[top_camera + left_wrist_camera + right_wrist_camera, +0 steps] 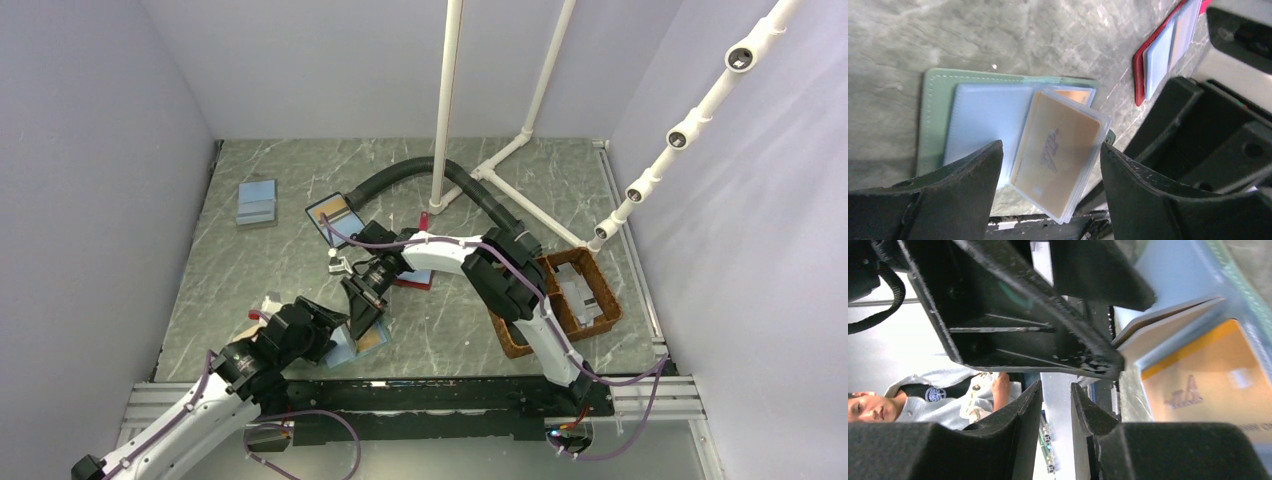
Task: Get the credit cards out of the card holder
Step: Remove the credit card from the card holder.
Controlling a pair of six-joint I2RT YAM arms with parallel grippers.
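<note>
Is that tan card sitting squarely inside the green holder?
No, the tan card lies tilted, askew to the straight edges of the green holder beneath it.

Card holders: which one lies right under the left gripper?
The green-edged card holder, open with a tan card showing; the red-edged holder lies farther off.

card holder (935, 115) partly hidden behind the left hand (1050, 147) — red-edged holder (1148, 60) cut off at top
</note>
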